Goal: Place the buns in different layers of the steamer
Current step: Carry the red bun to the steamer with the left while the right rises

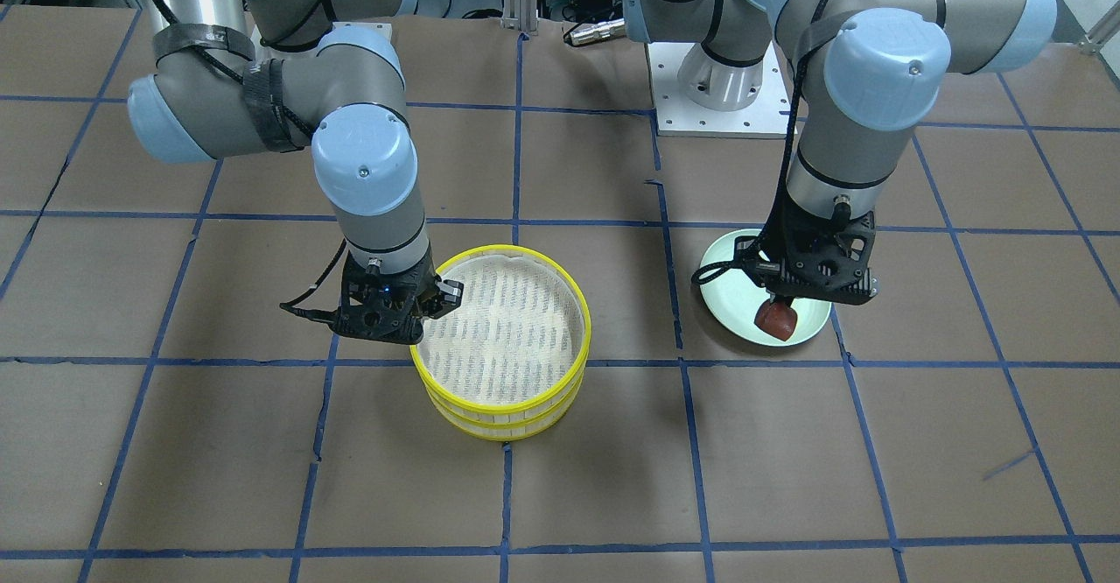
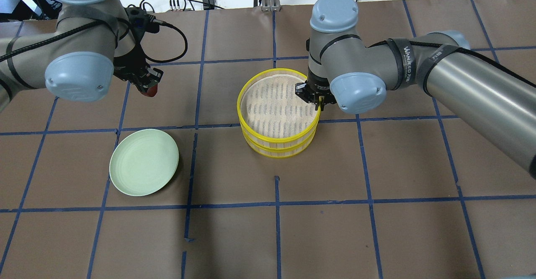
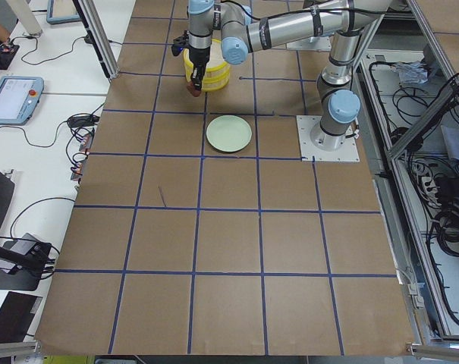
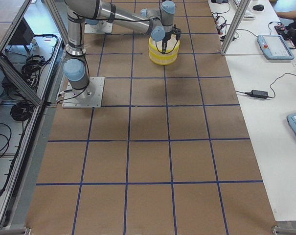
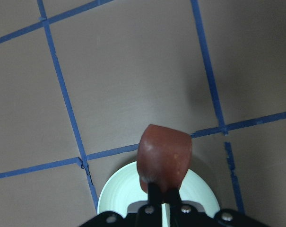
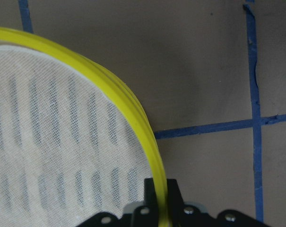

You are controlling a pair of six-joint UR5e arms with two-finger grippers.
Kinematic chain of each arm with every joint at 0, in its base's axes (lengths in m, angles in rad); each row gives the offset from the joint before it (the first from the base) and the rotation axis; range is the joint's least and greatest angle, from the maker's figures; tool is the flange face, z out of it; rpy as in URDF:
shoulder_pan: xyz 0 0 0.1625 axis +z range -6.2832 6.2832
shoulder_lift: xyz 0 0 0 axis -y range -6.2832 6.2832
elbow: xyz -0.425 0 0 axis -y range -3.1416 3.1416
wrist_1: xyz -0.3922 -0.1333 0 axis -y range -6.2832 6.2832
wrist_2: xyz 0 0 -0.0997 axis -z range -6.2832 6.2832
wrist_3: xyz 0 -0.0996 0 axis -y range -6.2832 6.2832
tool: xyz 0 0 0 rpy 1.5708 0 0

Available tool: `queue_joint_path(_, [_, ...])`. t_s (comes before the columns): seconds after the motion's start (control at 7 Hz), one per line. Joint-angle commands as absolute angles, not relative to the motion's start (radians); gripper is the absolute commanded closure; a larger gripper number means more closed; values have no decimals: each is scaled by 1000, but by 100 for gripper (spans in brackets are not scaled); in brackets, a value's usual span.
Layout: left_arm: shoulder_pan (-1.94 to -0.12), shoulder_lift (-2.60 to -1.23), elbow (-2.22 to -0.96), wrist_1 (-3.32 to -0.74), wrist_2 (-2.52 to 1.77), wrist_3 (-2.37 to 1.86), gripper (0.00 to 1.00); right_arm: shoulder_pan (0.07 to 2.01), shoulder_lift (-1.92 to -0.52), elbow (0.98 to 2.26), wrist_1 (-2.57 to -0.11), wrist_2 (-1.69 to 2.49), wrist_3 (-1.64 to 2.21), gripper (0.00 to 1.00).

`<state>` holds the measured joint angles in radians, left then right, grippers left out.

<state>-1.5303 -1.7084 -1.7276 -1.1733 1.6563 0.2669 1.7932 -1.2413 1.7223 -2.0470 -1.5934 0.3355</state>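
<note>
The left gripper [image 1: 781, 303] is pressed together on the reddish-brown bun [image 5: 164, 153], pinching its upper end so that the bun hangs below the fingers, clear of the table [image 2: 377, 237]. The right gripper [image 6: 158, 189] is nipped onto the yellow rim of the top tray [image 2: 239, 103] of the steamer [image 1: 499, 417], one finger inside the rim and one outside.

The right wrist camera shows that rim running between the fingers. In the overhead view the wrist joint hides most of the grip. The left wrist camera shows the pale green plate [image 2: 144, 161] beneath the bun. The overhead view sets bun and plate well apart, so the bun is held high.

Both wrists point straight down. The left arm reaches out from the robot's edge with its elbow raised. The right forearm reaches high over the table to the steamer, which stands two trays high around the table's middle, its white mesh liner [image 1: 503, 320] in view.
</note>
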Motion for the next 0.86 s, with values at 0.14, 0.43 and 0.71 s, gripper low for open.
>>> queue_joint_path(0.14, [-1535, -1707, -1729, -1183, 1428, 20, 99, 1793, -1241, 1724, -2040, -1572, 336, 35])
queue_joint_path(0.43, [-1612, -1730, -1729, -1161, 1263, -229, 99, 1752, -1250, 1657, -2025, -1574, 313, 17])
queue_joint_path(0.71, [-1725, -1781, -1730, -1054, 1220, -424, 99, 1643, -1343, 1556, -1758, -1571, 190, 13])
